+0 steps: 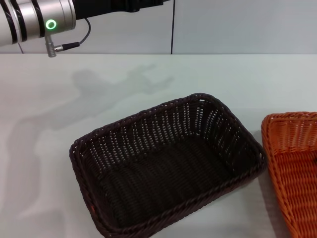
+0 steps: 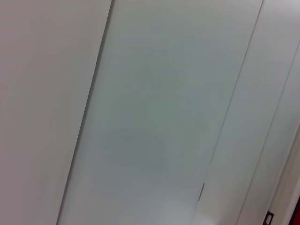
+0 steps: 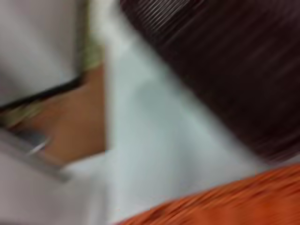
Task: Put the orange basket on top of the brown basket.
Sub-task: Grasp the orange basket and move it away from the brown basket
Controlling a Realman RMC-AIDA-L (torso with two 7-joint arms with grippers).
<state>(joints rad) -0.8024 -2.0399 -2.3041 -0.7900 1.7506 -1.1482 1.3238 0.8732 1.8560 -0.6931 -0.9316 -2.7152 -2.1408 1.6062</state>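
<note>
The brown basket (image 1: 168, 166) sits empty on the white table, in the middle near the front edge, turned at an angle. The orange basket (image 1: 293, 168) stands to its right, partly cut off by the head view's edge, with a small gap between the two. Both show blurred in the right wrist view, the brown basket (image 3: 225, 65) and the orange basket (image 3: 234, 201), with a strip of table between them. Of my grippers, only the left one's black body shows, at the top of the head view. A silver and black segment of my left arm (image 1: 37, 20) with a green light shows, raised at the far left.
The white table (image 1: 99, 89) stretches behind and left of the baskets, with the arm's shadow on it. A pale wall with a vertical seam stands behind. The left wrist view shows only pale panels. A table edge and brown floor (image 3: 70, 126) show in the right wrist view.
</note>
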